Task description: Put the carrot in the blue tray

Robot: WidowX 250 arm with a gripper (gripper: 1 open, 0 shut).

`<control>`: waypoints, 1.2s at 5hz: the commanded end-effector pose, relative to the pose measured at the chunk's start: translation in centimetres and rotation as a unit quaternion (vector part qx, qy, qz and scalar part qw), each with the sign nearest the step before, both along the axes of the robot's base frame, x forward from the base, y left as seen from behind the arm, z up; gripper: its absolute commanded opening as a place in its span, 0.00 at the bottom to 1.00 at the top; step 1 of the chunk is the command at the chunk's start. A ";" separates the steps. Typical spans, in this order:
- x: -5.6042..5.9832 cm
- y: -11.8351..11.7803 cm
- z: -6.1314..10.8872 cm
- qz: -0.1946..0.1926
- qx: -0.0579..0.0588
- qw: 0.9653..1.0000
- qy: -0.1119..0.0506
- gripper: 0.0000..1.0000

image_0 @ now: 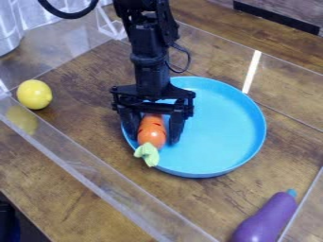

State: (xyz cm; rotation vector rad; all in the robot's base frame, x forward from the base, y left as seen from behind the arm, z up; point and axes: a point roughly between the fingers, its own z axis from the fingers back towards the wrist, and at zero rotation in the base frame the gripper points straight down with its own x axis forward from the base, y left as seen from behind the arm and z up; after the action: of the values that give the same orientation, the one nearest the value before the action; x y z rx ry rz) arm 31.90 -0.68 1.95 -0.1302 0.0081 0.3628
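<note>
The orange carrot (pixel 151 133) lies at the near-left edge of the blue tray (pixel 228 128), its yellow-green leafy top (pixel 146 155) hanging over the rim. My black gripper (pixel 153 120) points straight down over it. Its jaws stand open, one finger on each side of the carrot's body, and no squeeze shows. The arm rises above the gripper and leaves the frame at the top.
A yellow lemon (pixel 34 94) sits at the left on the wooden table (pixel 76 189). A purple eggplant (pixel 265 224) lies at the bottom right. A clear plastic wall (pixel 70 156) runs across the front left of the workspace.
</note>
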 end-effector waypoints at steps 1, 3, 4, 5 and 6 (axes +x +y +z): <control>0.1 0.8 -0.8 0.005 0.002 1.000 0.000 1.00; 0.8 0.9 1.3 -0.005 0.002 1.000 -0.014 1.00; 1.0 0.9 2.3 -0.010 0.002 1.000 -0.020 1.00; 1.3 0.9 3.3 -0.016 0.002 1.000 -0.027 1.00; 1.6 1.0 4.5 -0.020 0.001 0.999 -0.036 1.00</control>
State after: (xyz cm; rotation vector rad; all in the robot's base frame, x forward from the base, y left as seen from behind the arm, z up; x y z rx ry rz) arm 32.48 -0.64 3.83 -0.1306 0.0249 0.2975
